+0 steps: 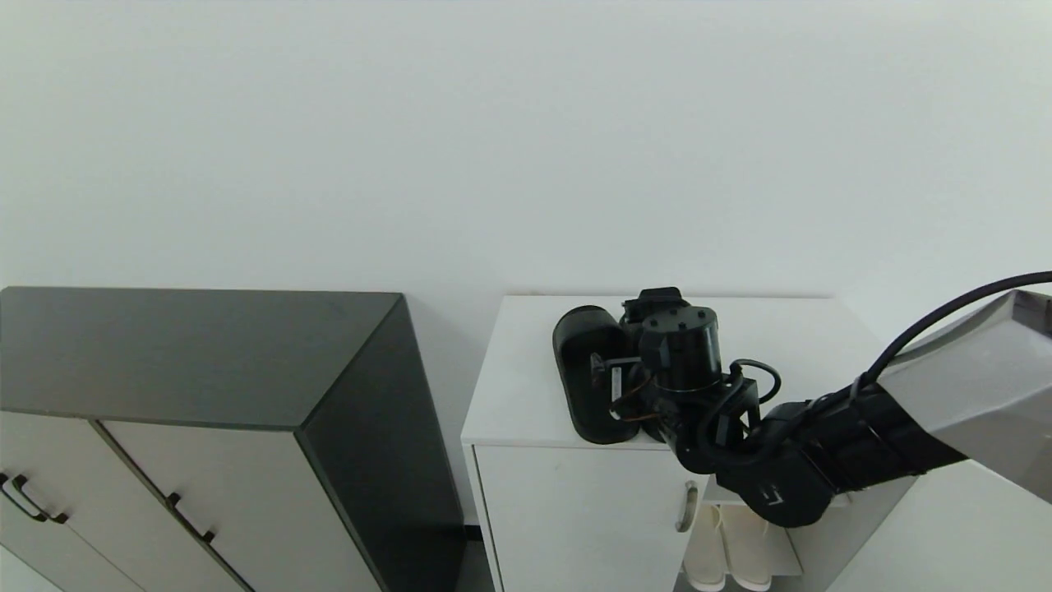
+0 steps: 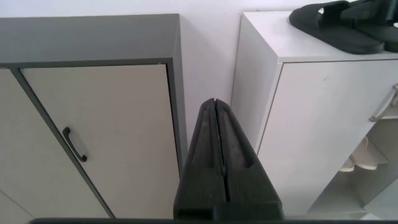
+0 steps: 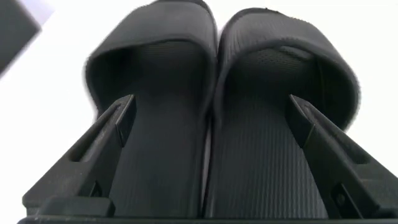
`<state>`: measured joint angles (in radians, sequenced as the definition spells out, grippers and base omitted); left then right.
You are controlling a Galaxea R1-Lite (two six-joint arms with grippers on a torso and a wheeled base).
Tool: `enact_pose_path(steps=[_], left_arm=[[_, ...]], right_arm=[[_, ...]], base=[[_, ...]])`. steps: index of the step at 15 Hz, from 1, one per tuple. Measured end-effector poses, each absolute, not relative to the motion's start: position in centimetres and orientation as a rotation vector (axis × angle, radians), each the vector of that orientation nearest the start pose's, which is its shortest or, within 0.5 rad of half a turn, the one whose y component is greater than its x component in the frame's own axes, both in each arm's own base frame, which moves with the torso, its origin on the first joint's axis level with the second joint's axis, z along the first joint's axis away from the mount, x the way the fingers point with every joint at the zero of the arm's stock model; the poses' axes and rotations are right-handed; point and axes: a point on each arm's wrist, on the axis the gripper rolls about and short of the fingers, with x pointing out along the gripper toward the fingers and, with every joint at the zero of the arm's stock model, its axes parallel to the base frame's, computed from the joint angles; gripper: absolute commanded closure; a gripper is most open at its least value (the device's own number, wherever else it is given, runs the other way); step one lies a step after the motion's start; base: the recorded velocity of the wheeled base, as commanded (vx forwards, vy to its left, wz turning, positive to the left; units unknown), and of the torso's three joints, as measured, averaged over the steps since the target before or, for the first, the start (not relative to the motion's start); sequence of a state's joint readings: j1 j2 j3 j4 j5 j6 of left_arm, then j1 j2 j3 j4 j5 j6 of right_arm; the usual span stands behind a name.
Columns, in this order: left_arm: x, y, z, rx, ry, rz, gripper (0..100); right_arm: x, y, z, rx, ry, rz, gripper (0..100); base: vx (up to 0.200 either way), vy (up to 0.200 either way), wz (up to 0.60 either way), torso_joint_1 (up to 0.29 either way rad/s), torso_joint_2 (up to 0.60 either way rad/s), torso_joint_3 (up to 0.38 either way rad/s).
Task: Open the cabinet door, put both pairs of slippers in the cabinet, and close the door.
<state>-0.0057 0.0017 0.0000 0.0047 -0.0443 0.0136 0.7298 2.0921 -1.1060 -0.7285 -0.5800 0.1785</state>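
A pair of black slippers (image 1: 585, 374) (image 2: 339, 25) (image 3: 155, 130) lies side by side on top of the white cabinet (image 1: 522, 386) (image 2: 311, 106). My right gripper (image 3: 211, 102) is open, one finger on each outer side of the pair, down at the slippers' level. In the head view the right wrist (image 1: 682, 362) covers most of the right slipper. A pair of white slippers (image 1: 727, 551) (image 2: 364, 155) stands on a shelf inside the cabinet, to the right of the door with the handle (image 1: 687, 506) (image 2: 385, 102). My left gripper (image 2: 214, 102) is shut and empty, low in front of the gap between the two cabinets.
A taller cabinet with a dark top and pale doors (image 1: 205, 353) (image 2: 93, 99) stands left of the white one, a narrow gap between them. A plain white wall rises behind both.
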Motion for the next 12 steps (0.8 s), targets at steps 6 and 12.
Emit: enact_pose_path(steps=[6,12], left_arm=[[-2.3,-0.1,7.5,0.013,0.006,-0.051,100],[-2.3,-0.1,7.5,0.012,0.006,-0.051,100]], right_arm=[[34.3,26.9,12.1,0.025,0.190,0.097,0],[37.2,27.5,11.1,0.030,0.164,0.070,100]], base=[[0.000,0.000,0.00,0.000,0.00,0.000],[0.000,0.000,0.00,0.000,0.00,0.000]])
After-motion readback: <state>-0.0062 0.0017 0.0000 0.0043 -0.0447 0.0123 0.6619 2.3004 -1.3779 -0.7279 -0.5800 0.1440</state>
